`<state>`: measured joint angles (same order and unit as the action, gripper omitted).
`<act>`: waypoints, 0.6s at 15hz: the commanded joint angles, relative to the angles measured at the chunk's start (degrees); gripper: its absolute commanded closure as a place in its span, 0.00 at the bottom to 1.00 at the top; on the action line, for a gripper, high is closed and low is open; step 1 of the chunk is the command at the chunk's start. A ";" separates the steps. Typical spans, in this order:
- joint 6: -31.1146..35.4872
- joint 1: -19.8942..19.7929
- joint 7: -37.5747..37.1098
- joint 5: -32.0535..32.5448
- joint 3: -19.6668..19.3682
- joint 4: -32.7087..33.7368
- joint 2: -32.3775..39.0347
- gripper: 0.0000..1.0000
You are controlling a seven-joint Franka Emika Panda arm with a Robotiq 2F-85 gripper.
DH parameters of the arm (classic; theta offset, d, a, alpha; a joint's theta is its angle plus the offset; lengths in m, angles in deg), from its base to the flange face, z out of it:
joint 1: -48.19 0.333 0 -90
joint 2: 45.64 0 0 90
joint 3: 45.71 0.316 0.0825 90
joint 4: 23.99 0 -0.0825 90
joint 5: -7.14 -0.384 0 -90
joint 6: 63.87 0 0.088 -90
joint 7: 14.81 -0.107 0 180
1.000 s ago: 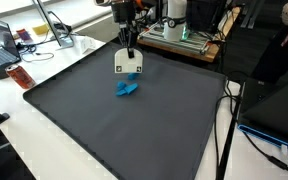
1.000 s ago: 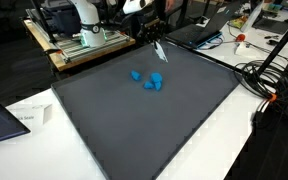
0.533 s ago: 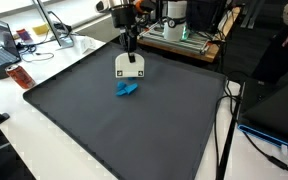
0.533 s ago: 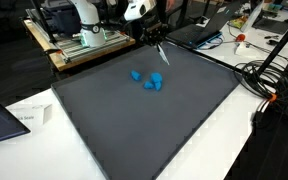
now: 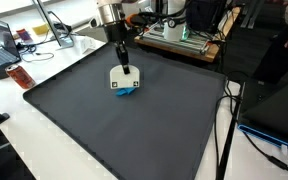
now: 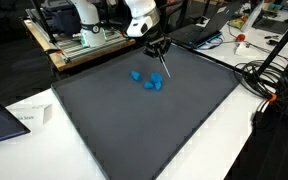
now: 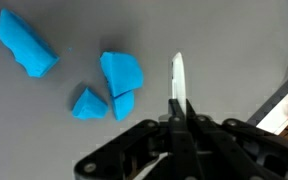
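Note:
My gripper (image 7: 181,108) is shut on a thin white flat card (image 7: 177,78), which the wrist view shows edge-on, sticking out past the fingertips. In an exterior view the card (image 5: 124,78) hangs flat-faced below the gripper (image 5: 122,62), just above a blue piece (image 5: 131,91) on the dark mat (image 5: 114,130). Several blue chunks lie close together in the wrist view: a long one (image 7: 26,45), a bigger one (image 7: 122,72) and two small wedges (image 7: 89,104). The card stands just right of the bigger chunk, not clearly touching it. The blue pieces (image 6: 152,83) also show beneath the gripper (image 6: 156,48).
The dark grey mat (image 6: 144,130) covers most of the white table. A rack with equipment (image 5: 179,35) stands behind it. A laptop (image 5: 2,50) and a red object (image 5: 20,78) lie off the mat's side. Cables (image 6: 269,85) trail beside the mat.
The arm has carried the white card lower and sideways, still beside the blue pieces. The jaws stay shut on the card.

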<state>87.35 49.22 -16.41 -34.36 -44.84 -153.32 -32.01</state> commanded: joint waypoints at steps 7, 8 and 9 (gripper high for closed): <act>-12.69 -6.21 -4.79 -1.97 0.49 14.25 12.77 0.99; -13.74 -6.59 -5.55 -2.03 0.33 15.33 13.49 0.99; -15.01 -7.12 -5.97 -2.30 0.27 16.43 14.10 0.99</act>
<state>76.57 43.86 -20.64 -34.81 -44.85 -141.26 -20.37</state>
